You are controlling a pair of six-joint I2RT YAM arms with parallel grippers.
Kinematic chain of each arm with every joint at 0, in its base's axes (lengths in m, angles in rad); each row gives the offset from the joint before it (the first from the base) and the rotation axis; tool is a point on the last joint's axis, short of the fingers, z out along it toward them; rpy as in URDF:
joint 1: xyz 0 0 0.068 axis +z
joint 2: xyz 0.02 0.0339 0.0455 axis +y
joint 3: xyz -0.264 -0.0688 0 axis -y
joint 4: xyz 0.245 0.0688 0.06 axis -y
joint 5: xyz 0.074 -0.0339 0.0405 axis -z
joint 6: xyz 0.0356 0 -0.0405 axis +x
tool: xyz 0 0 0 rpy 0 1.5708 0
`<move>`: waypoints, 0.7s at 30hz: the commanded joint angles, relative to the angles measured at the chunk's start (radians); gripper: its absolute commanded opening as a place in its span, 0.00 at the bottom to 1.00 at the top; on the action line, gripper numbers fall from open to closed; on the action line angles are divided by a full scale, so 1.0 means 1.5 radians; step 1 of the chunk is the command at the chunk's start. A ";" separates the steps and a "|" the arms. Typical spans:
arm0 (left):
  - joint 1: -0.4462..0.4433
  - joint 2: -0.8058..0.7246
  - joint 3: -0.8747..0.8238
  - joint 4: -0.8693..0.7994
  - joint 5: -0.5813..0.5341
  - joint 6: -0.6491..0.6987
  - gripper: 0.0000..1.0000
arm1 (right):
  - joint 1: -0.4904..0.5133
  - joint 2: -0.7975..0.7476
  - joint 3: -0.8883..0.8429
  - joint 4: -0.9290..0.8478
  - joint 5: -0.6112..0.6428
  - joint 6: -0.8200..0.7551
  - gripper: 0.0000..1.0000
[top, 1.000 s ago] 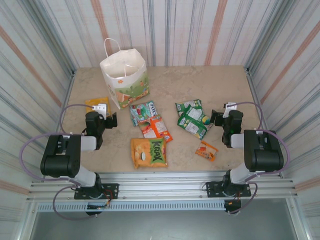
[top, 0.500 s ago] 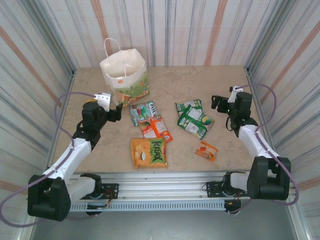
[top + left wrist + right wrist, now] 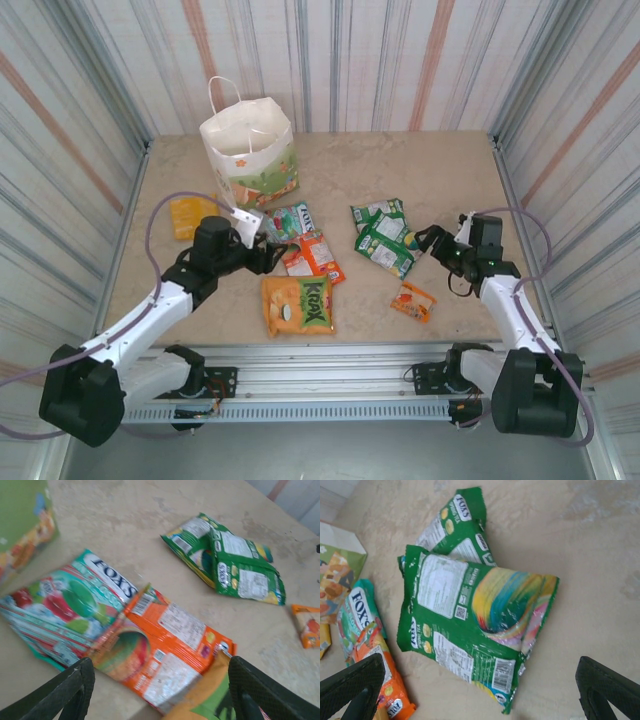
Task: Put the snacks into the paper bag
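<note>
Left gripper (jaws apart) over red-orange packet.

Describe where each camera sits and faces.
Top external: above, behind the bases, looking down on table, paper bag, snacks; left arm, right arm show.
Left wrist: on left arm, facing down at red-orange packet; left fingers at bottom corners.
Right wrist: on right arm, facing green packets; right fingers at bottom corners.
Shared: both wrist views catch the teal Fox's packet.

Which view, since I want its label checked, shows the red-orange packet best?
Left wrist: the red-orange packet lies close and central, print visible. Top external shows it small; right wrist shows part at the edge.
</note>
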 commanded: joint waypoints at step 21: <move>-0.035 0.017 -0.016 -0.001 -0.007 -0.047 0.71 | 0.037 0.196 -0.054 0.196 -0.046 0.100 0.73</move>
